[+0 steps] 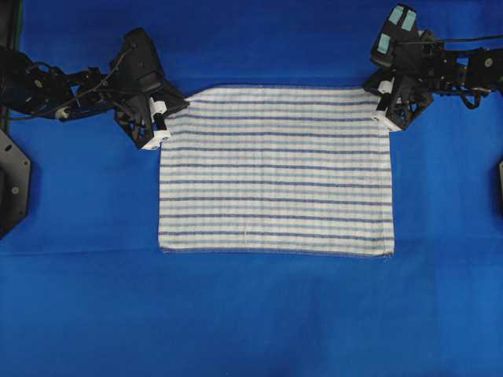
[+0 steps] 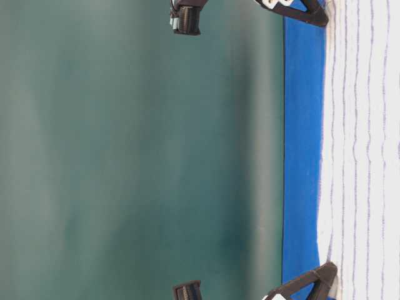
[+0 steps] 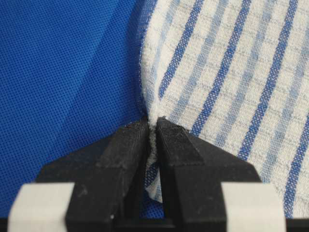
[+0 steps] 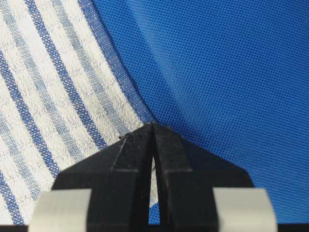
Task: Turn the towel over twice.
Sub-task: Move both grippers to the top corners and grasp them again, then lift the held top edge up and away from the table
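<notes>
The towel (image 1: 275, 169), white with thin dark-blue and light-blue stripes, lies spread flat on the blue table covering. My left gripper (image 1: 163, 126) is at the towel's far left corner, shut on its edge; in the left wrist view the towel (image 3: 227, 72) is pinched and puckered between the black fingers (image 3: 125, 150), with cloth showing in the slot of the left gripper (image 3: 153, 126). My right gripper (image 1: 383, 110) is at the far right corner, shut on the towel's edge. In the right wrist view the towel (image 4: 53, 96) runs into the closed tips of the right gripper (image 4: 153, 126).
The blue table covering (image 1: 251, 314) stretches wide around the towel on every side. Both arms reach in from the far corners. A black fixture (image 1: 12, 181) sits at the table's left edge. A plain green wall (image 2: 125, 150) stands behind the table.
</notes>
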